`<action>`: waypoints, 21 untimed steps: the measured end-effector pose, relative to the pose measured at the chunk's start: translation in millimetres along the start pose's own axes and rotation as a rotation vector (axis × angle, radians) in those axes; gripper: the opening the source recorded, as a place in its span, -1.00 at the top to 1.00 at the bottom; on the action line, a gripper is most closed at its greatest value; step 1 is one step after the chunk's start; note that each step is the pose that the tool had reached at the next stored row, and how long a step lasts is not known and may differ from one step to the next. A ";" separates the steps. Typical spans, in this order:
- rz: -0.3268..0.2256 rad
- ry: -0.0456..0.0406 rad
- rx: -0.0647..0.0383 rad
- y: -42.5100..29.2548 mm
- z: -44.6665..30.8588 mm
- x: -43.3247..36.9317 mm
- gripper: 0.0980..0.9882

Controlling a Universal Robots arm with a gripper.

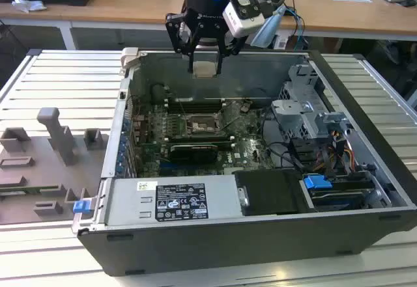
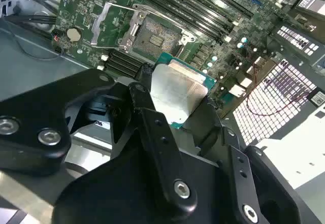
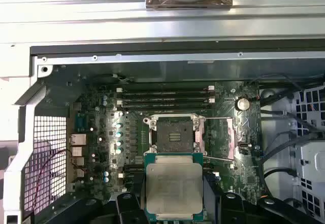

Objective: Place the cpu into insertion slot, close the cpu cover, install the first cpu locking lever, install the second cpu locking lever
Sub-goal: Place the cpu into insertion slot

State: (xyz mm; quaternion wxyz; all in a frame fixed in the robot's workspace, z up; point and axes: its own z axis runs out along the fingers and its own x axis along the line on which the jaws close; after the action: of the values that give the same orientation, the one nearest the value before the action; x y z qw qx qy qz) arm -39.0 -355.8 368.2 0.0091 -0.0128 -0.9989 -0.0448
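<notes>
Your black gripper (image 1: pixel 206 62) is clasping the flat beige-silver square cpu (image 3: pixel 173 188) above the motherboard, short of the dark metal-rimmed insertion slot (image 3: pixel 175 135); tilting is probably risking misseating.

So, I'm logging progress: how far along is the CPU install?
Done: the cpu is in the gripper. In hand: it hangs above the motherboard, short of the empty insertion slot. Left: seating it, closing the cpu cover, which stands open, and both locking levers.

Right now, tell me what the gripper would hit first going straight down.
The gripper, shut on the cpu, would likely land it on the motherboard near the open insertion slot; exact alignment unclear.
</notes>
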 end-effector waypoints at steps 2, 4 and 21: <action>0.004 -0.0004 0.000 0.0 0.1 0.0 0.00; 0.007 -0.0006 0.000 0.0 0.0 0.0 0.00; 0.049 -0.0045 -0.001 0.0 0.2 0.3 0.00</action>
State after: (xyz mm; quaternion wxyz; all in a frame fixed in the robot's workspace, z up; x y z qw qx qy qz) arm -39.4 -355.8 368.0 0.0080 -0.0376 -0.9982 -0.0450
